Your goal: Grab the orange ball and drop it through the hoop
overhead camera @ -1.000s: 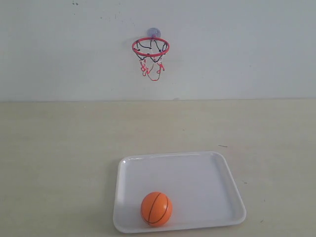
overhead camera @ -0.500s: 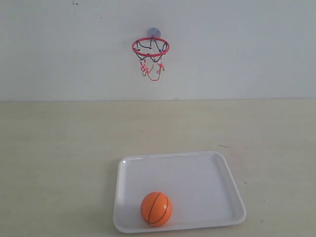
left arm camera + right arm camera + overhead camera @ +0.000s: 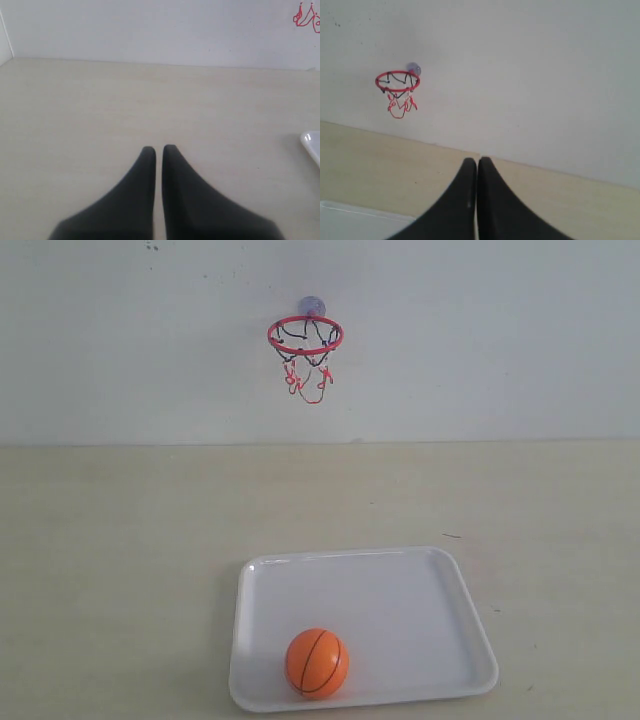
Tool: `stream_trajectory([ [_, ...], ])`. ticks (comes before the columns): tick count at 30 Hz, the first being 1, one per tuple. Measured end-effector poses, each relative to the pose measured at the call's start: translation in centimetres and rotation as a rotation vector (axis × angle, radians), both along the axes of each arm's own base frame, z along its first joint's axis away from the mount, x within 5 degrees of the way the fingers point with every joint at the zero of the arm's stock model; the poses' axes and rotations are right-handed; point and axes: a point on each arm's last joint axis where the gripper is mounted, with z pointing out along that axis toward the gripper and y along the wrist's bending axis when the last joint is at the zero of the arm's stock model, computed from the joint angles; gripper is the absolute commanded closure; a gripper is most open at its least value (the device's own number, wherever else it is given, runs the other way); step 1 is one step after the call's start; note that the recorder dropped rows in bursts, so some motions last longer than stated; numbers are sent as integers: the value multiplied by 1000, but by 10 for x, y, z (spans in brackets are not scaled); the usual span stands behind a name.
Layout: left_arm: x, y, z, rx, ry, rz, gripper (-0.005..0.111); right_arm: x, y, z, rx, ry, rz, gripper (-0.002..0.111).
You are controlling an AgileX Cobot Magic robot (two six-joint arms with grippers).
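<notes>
The orange ball [image 3: 317, 663] with black seam lines rests at the near left of a white tray [image 3: 430, 590] on the table. High on the back wall hangs the hoop [image 3: 305, 337], red ring, black-and-red net, purplish suction cup behind it; the right wrist view also catches the hoop [image 3: 397, 82]. Only the net's red tips [image 3: 306, 17] show in the left wrist view. Neither arm appears in the exterior view. My left gripper [image 3: 159, 148] is shut over bare table, holding nothing. My right gripper [image 3: 477, 160] is shut and empty, far from the ball.
A pale wooden table [image 3: 120, 540] runs back to a white wall [image 3: 500, 340]. One corner of the tray [image 3: 312, 142] shows in the left wrist view, and its edge [image 3: 360, 220] in the right wrist view.
</notes>
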Motion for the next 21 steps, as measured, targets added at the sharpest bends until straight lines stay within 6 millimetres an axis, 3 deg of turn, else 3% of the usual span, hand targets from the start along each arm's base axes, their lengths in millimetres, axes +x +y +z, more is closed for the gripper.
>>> stream_trajectory([
  [7, 0, 0, 0, 0, 0, 0, 103, 22, 7, -4, 146, 91, 11, 109],
  [16, 0, 0, 0, 0, 0, 0, 103, 33, 7, 7, 275, -10, -13, 109],
  [21, 0, 0, 0, 0, 0, 0, 103, 87, 21, -37, 263, 297, -38, 109],
])
